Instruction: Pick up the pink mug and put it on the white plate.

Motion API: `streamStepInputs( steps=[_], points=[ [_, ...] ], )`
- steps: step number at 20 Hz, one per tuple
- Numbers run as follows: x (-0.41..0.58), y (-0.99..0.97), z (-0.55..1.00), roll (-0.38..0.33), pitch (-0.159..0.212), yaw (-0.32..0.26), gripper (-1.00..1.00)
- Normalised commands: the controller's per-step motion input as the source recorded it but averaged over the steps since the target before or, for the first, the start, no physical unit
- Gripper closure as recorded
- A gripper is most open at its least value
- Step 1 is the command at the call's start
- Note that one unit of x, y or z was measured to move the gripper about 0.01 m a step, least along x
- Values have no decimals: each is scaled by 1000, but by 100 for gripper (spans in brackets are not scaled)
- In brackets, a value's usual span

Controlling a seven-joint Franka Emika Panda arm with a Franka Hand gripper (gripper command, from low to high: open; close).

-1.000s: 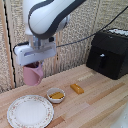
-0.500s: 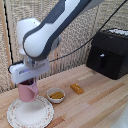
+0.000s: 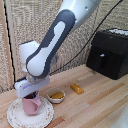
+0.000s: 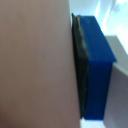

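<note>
The pink mug (image 3: 31,103) stands upright on the white platter (image 3: 46,114) at the exterior view's lower left; whether its base rests on the plate or hovers just over it I cannot tell. My gripper (image 3: 31,93) is right over the mug's rim and shut on it, the white hand across the mug's top. In the wrist view the mug's pink wall (image 4: 35,65) fills most of the picture, pressed against a blue fingertip pad (image 4: 96,70). The other finger is hidden.
A small white bowl with orange contents (image 3: 56,95) sits right beside the platter. A small orange block (image 3: 76,88) lies further along the wooden table. A black box-shaped appliance (image 3: 109,52) stands at the back on the exterior view's right.
The arm has carried the mug from above the table over to the platter and lowered it onto or just above the plate.
</note>
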Motion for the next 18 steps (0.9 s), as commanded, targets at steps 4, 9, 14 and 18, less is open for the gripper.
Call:
streamStepInputs(
  steps=[4,9,14,18],
  points=[
    [226,-121,-71,-14,-34,96,100],
    [82,-87,181,0,-40,29,-100],
    [9,-49,605,5,31,-11,-100],
    [58,-1,749,4,59,-7,-100]
  ],
)
